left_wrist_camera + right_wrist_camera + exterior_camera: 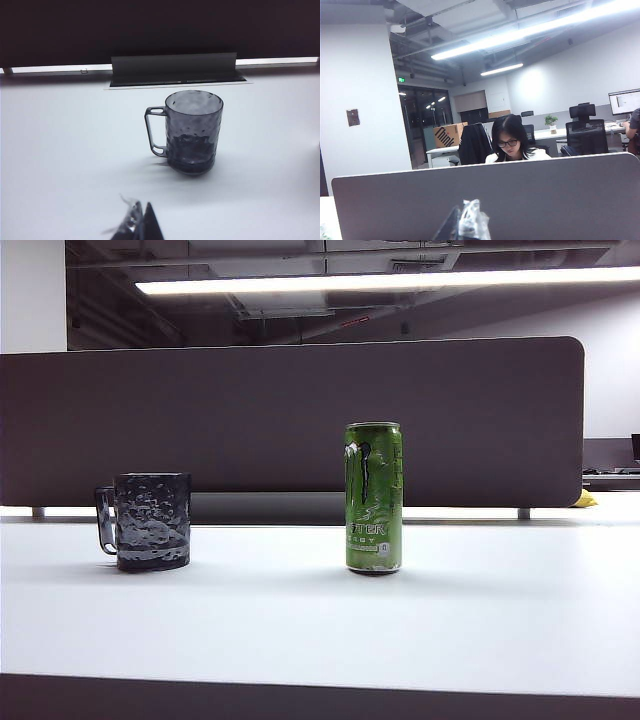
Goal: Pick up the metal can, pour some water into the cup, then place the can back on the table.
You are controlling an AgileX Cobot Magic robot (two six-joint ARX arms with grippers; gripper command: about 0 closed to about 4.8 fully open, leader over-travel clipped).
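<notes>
**Can and cup both standing on counter, neither arm on the can**

Exterior view: can [374, 497] upright on the white counter [300, 630], well apart from the cup [150, 521], which stands to its left with handle turned away from the can. No arm shows here. Can untouched, so the pick-up looks not yet done. Clear gap between the two probably leaves room for a side grasp. Label reads "…TER" and "…ERGY" in pale letters under a black claw mark; the rest wraps out of sight. No water stream seen.

Left wrist view: cup sits ahead of the left gripper [140, 222], whose dark fingertips meet in a point at the frame edge, closed on nothing. Gripper hangs well short of the cup, apparently parked.

Right wrist view: right gripper [462, 225] points level at the grey partition [520, 200], over the counter's contents; fingertips together, closed, nothing held. Can not visible here. A cardboard box [449, 135] behind reads "Think", sideways.
</notes>
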